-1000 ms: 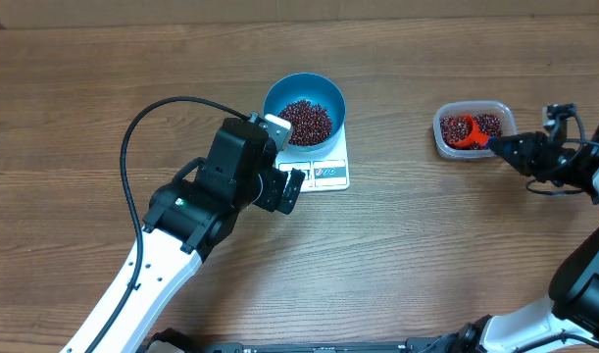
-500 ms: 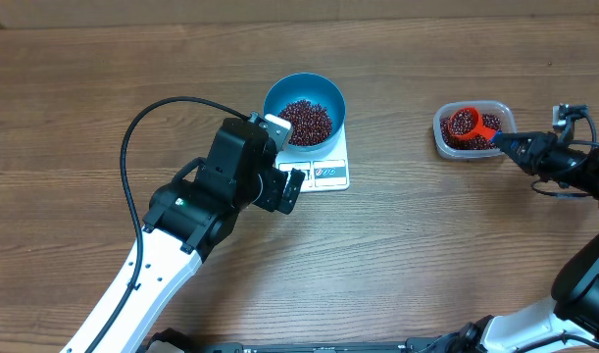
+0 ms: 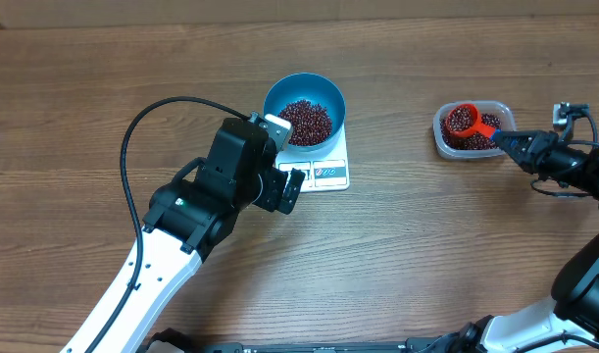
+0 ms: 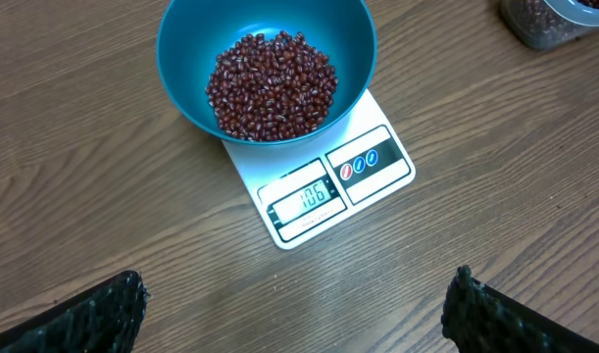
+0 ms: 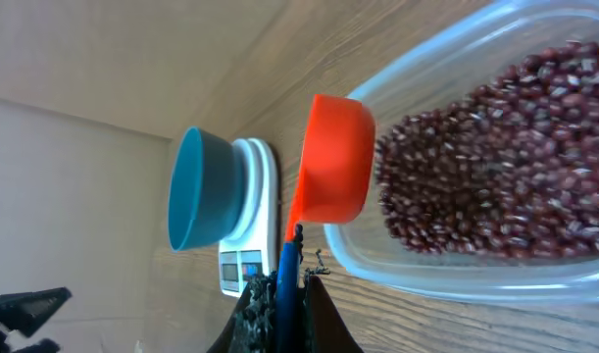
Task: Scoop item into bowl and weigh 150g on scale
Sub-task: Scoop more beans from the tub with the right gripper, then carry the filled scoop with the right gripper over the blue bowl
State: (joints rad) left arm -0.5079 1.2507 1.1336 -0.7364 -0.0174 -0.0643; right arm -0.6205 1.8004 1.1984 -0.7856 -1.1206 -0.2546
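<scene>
**Full scoop (image 3: 463,120) held over the tub (image 3: 441,138)**

The right hand (image 3: 505,141) is clamped tight on the scoop's blue handle (image 5: 287,267). The orange cup sits above the clear tub at the right of the worktop (image 3: 426,255). The left hand (image 4: 294,316) stands wide and holds nothing, hovering just in front of the scale (image 4: 377,162). The bowl (image 4: 176,54) stands on the scale with a pile of red-brown beans (image 4: 272,86) in its bottom. More beans fill the scoop and lie in the tub.

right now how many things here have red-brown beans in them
3: the round blue bowl on the white scale, the clear plastic tub farther right, and the orange scoop over that tub, held by the right gripper. none seem hidden
</scene>
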